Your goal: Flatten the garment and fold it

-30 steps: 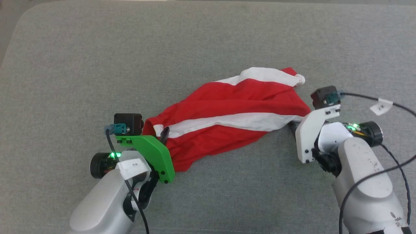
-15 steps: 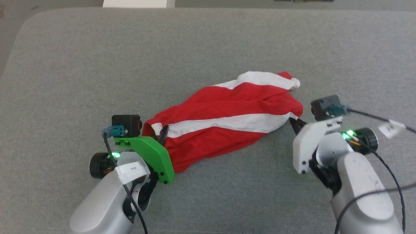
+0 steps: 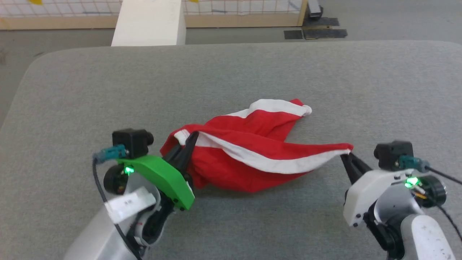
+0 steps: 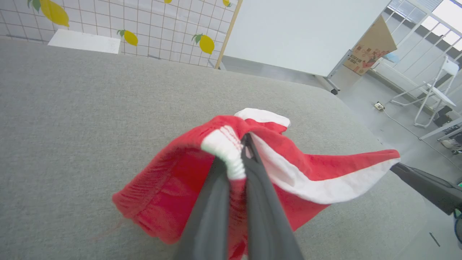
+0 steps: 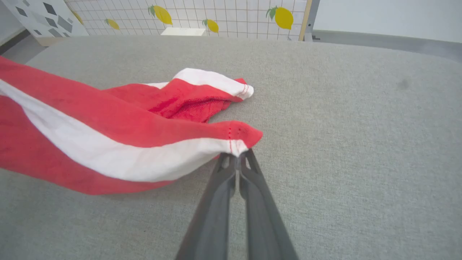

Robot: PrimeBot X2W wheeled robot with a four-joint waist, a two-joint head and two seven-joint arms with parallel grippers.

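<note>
Surface: grey fabric-covered pad point(image 3: 72, 94) with a fine weave and rounded far corners. Beyond its far edge, left to right: grey floor point(image 3: 54, 39), a white block point(image 3: 148, 21), a grid panel printed with yellow lemons point(image 4: 144, 25), and dark mats point(image 3: 314, 33).

The garment point(image 3: 252, 155): red with broad white stripes, across the middle of the pad, bunched, not flat. Its left end is gathered and lifted. A white-trimmed lobe rests on the pad on the far side. The right end is drawn out to a point and held off the pad, with shadow beneath.

Left arm: enters from the lower left, carrying a green bracket point(image 3: 158, 177) with a black wrist camera point(image 3: 130, 141) on top. The left gripper point(image 3: 191, 141) points up and to the right. Its fingers are pressed together on the white ribbed hem at the garment's left end. In the left wrist view the hem is pinched between them, with red cloth draping on both sides.

Right arm: enters from the lower right with a white bracket point(image 3: 364, 195). The right gripper point(image 3: 345, 156) points up and to the left. Its tips are clamped on the stitched corner at the garment's right end, where the white stripe meets red.

Clearance: open grey pad runs from the left gripper out to the left edge. A broad band lies between the garment and the far edge. More open pad lies right of the right gripper. A strip of pad shows on the near side between the two arms.
</note>
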